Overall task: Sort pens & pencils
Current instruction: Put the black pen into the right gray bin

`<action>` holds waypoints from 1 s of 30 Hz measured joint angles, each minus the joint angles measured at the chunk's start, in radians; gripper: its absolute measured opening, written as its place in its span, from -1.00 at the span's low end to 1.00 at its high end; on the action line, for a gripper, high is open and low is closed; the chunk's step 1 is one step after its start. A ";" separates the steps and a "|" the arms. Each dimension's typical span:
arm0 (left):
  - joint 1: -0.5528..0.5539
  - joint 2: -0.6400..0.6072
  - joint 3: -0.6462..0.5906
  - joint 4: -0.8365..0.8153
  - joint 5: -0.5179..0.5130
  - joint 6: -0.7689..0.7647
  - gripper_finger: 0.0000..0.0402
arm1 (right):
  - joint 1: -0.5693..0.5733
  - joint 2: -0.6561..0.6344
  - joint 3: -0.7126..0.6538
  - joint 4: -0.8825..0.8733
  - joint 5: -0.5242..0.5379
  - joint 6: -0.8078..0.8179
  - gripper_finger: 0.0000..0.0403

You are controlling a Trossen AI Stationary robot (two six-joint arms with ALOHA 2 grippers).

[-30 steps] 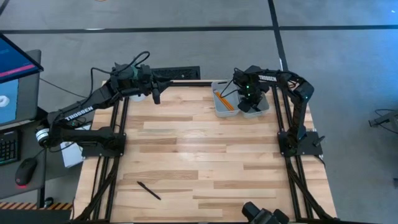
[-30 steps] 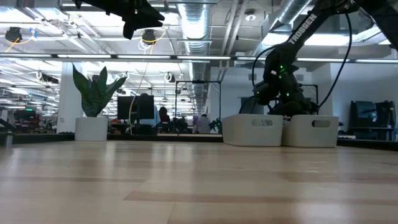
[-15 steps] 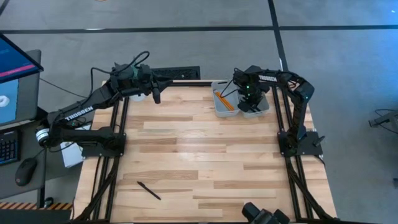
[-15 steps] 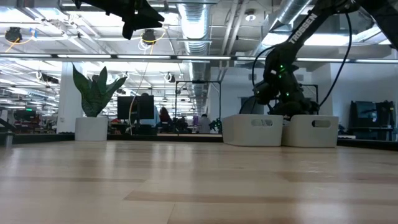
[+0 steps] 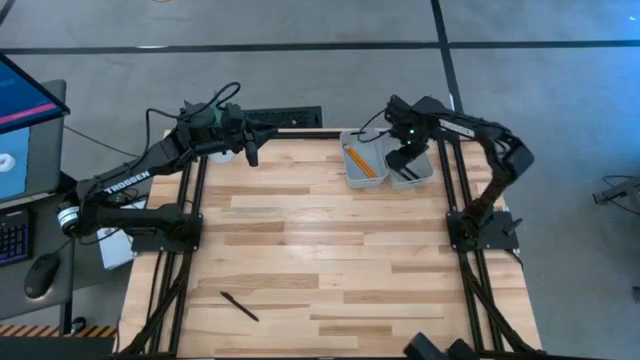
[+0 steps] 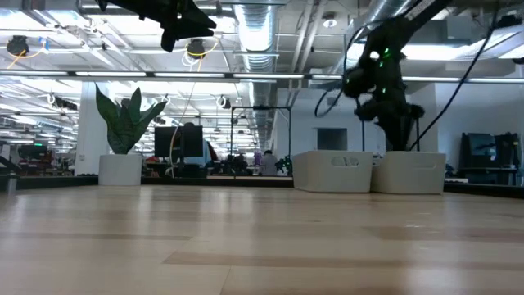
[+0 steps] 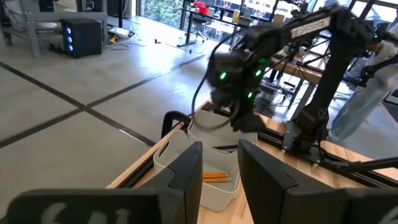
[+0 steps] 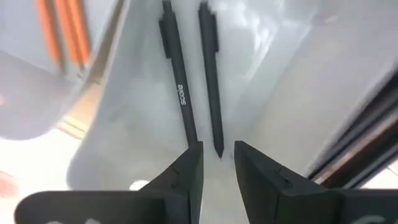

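Observation:
Two black pens (image 8: 180,81) lie side by side on the floor of the right white bin (image 5: 426,176). The third pen (image 5: 240,306) lies flat on the table near its near left corner. Orange pencils (image 5: 362,163) lie in the left white bin (image 5: 349,180); they also show in the right wrist view as pencils (image 8: 62,31). My right gripper (image 8: 217,163) hangs open above the right bin, over the two pens, touching nothing. My left gripper (image 5: 250,150) waits open in the air over the table's far left edge.
The two bins (image 6: 332,172) stand side by side at the table's far edge, right of centre. The wide wooden tabletop (image 5: 330,250) lies between them and the lone pen. A computer mouse (image 5: 40,272) and a screen sit off the table's left side.
My right gripper has risen out of the right bin and now hangs above its rim, a little nearer the far edge. The right arm's elbow has swung out toward the table's right. The two pens stay in the bin.

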 joint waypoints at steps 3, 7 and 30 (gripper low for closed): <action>0.000 0.000 0.000 0.000 0.000 0.000 -0.54 | 0.000 -0.082 0.000 0.013 0.000 0.041 -0.44; 0.000 0.000 0.000 -0.001 0.000 -0.032 -0.54 | 0.000 -0.204 0.000 0.052 -0.004 0.092 -0.44; 0.000 0.000 0.000 -0.006 -0.094 -0.123 -0.52 | 0.299 -0.558 0.002 0.387 -0.060 0.154 -0.44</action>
